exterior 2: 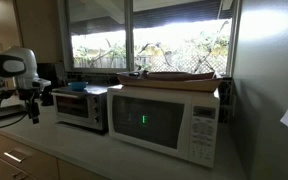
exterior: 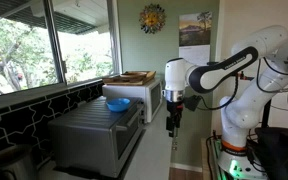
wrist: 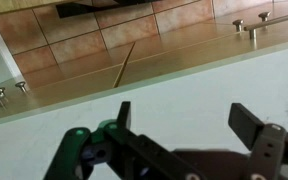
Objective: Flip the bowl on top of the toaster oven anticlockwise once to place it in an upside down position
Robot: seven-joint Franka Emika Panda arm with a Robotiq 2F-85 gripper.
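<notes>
The small blue bowl (exterior: 117, 103) sits upright on the ridged top of the silver toaster oven (exterior: 96, 135); it also shows on the toaster oven (exterior 2: 81, 108) in the other exterior view as a blue rim (exterior 2: 76, 87). My gripper (exterior: 172, 124) hangs in the air beside the oven's front corner, apart from the bowl, fingers pointing down. In the wrist view the gripper (wrist: 189, 118) is open and empty over a white counter; the bowl is out of that view.
A white microwave (exterior 2: 167, 119) bears a wooden tray (exterior 2: 180, 77) and stands next to the toaster oven; it shows behind the oven too (exterior: 141, 93). Windows run along the wall. Tiled floor and cabinet handles (wrist: 246, 28) show below the counter edge.
</notes>
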